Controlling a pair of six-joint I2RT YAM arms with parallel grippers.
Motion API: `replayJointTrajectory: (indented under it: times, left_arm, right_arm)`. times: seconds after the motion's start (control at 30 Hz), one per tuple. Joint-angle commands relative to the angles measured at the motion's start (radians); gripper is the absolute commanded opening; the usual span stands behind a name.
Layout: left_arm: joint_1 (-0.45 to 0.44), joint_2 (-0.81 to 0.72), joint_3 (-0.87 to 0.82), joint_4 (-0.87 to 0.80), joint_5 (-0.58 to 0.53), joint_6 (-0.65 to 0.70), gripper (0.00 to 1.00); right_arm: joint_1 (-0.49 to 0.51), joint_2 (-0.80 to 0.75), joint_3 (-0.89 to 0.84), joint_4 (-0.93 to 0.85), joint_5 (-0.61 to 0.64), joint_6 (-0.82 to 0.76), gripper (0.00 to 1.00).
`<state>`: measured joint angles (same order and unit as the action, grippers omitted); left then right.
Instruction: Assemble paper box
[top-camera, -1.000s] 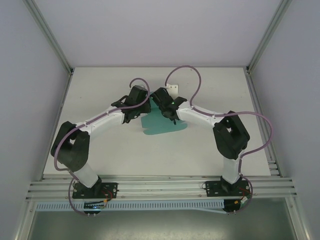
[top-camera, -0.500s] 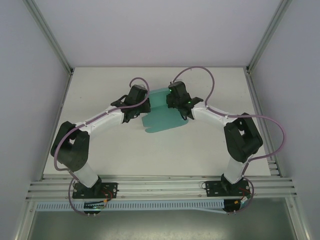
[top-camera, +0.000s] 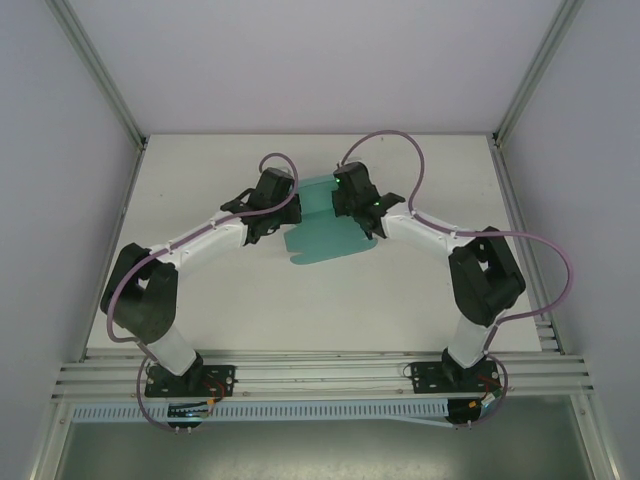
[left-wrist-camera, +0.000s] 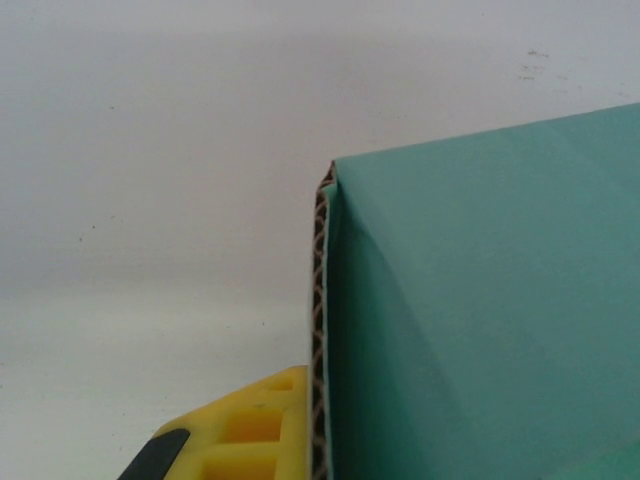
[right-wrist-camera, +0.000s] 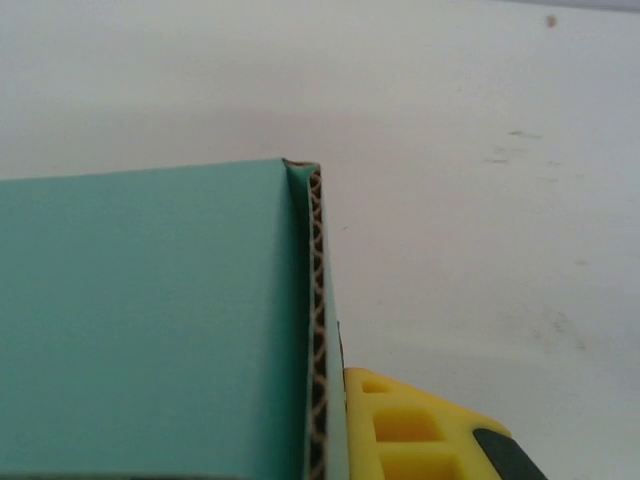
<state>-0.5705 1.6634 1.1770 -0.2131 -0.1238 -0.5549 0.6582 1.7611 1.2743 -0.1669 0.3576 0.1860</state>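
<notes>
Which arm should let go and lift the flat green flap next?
Probably the right, but it's close. The left fingers and right fingers each pinch a side wall of the paper box. The flat flap on the table sticks out on the right arm's side too, so that's a short trip.

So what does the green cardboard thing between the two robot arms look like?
The teal-green paper box is a corrugated cardboard sheet, only half folded. Its cut edges show brown wavy ribs. It lies mid-table between the arms: the near flaps lie flat with rounded tabs, and the far part is raised. The left gripper and right gripper each pinch an upright side wall, with a yellow pad against its outside.
</notes>
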Motion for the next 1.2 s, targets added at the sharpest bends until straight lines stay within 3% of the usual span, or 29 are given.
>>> replayJointTrajectory:
  times: [0.0, 0.17, 0.37, 0.57, 0.7, 0.93, 1.0, 1.03, 1.07, 1.17]
  left_arm:
    - [0.027, -0.015, 0.04, -0.109, -0.084, -0.051, 0.0]
    - [0.028, 0.008, 0.066, -0.169, -0.134, -0.082, 0.0]
    - [0.028, 0.022, 0.082, -0.193, -0.143, -0.09, 0.0]
    - [0.026, 0.041, 0.112, -0.212, -0.119, -0.093, 0.0]
    - [0.026, 0.041, 0.119, -0.211, -0.106, -0.086, 0.0]
    - [0.027, 0.075, 0.124, -0.194, -0.079, -0.073, 0.0]
    - [0.026, 0.078, 0.123, -0.192, -0.078, -0.068, 0.0]
    - [0.027, 0.078, 0.123, -0.189, -0.078, -0.065, 0.0]
    - [0.026, 0.081, 0.122, -0.187, -0.079, -0.063, 0.0]
    - [0.026, 0.081, 0.117, -0.168, -0.067, -0.044, 0.0]
  right_arm:
    - [-0.031, 0.054, 0.059, -0.152, 0.382, 0.044, 0.0]
    - [0.0, 0.142, 0.145, -0.301, 0.65, 0.032, 0.0]
    - [0.011, 0.209, 0.181, -0.376, 0.775, 0.058, 0.02]
    - [0.043, 0.23, 0.134, -0.2, 0.794, -0.118, 0.02]
    - [0.039, 0.183, 0.096, -0.143, 0.635, -0.111, 0.05]
    - [0.04, -0.02, -0.075, 0.099, 0.212, -0.156, 0.44]
    - [0.04, -0.099, -0.138, 0.156, 0.069, -0.169, 0.65]
    - [0.04, -0.138, -0.171, 0.178, 0.003, -0.177, 0.85]
    - [0.04, -0.183, -0.204, 0.205, -0.05, -0.172, 0.94]
    - [0.034, -0.302, -0.282, 0.253, -0.138, -0.16, 0.99]
